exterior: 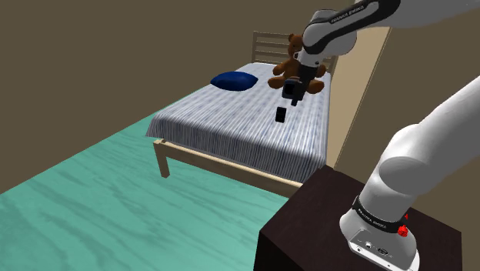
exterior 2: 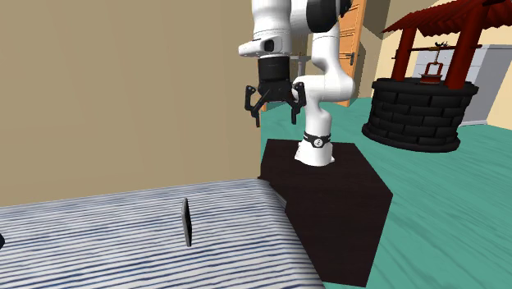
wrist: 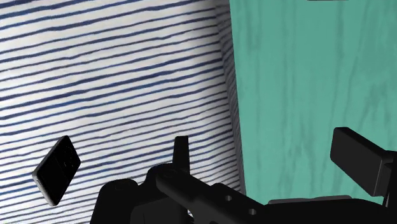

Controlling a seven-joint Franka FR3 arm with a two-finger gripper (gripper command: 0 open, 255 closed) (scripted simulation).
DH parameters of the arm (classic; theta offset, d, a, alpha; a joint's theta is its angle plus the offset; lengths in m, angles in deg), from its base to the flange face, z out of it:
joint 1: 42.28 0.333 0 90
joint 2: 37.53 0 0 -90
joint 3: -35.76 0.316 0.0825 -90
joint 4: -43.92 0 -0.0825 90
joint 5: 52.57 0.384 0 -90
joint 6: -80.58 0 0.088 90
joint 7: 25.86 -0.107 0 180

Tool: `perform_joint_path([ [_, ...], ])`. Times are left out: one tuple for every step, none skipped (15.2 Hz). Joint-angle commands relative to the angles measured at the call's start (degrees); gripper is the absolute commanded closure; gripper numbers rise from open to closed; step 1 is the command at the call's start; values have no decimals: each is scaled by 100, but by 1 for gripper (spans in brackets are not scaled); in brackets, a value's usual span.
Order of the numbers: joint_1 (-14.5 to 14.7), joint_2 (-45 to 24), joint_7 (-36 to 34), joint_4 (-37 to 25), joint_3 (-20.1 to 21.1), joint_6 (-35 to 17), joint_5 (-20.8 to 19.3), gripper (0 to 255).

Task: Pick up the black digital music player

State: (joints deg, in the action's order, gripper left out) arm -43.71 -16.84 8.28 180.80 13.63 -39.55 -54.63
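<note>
Hanging over the bed (exterior: 231,127) in the shoulder view, the gripper (exterior: 293,94) sits above the striped cover. The black music player (exterior: 281,114) stands on end mid-bed, just under the gripper and not touching it. A brown teddy bear (exterior: 291,60) and a blue pillow (exterior: 234,80) lie at the head end of the bed. A wall runs along the far long side of the bed. Teal floor (exterior: 92,200) lies open along the near side. The dark stand (exterior: 308,223) is off the foot corner of the bed. Lettering on the arm (exterior: 350,15) looks like FRANKA EMIKA, hard to read.

Second exterior view: the gripper (exterior 2: 273,103) is high above the bed's (exterior 2: 98,238) end. The fingers (exterior 2: 253,100) are spread wide and hold nothing. The music player (exterior 2: 187,222) is upright on its edge on the cover, well below the gripper. The stand (exterior 2: 328,197) is next to the bed's end, and a dark brick well (exterior 2: 422,98) is farther off across the floor.

Wrist view: the fingers (wrist: 181,151) are apart and empty. The bed's (wrist: 127,76) side edge runs between them, with floor (wrist: 305,83) beyond it. The music player (wrist: 57,169) is on the stripes, drawn tilted, outside the finger gap, well in from the bed's edge.
</note>
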Motion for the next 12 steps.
perform_joint_path([
  [41,-388,345,-169,-189,-270,104,0],
  [57,-595,534,-279,-287,-383,183,0],
  [73,-808,729,-396,-380,-488,277,0],
  [88,-1025,930,-523,-471,-585,386,0],
  [99,-1247,1137,-658,-555,-673,511,0],
  [104,-1474,1350,-801,-631,-752,651,0],
  [102,-1705,1567,-953,-698,-821,805,0],
  [89,-1940,1786,-1114,-753,-878,970,0],
  [63,-2178,2007,-1285,-793,-925,1144,0],
  [26,-2417,2226,-1464,-822,-960,1324,0],
  [-27,-2657,2439,-1652,-833,-984,1505,0],
  [-91,-2897,2646,-1849,-835,-998,1684,0],
])
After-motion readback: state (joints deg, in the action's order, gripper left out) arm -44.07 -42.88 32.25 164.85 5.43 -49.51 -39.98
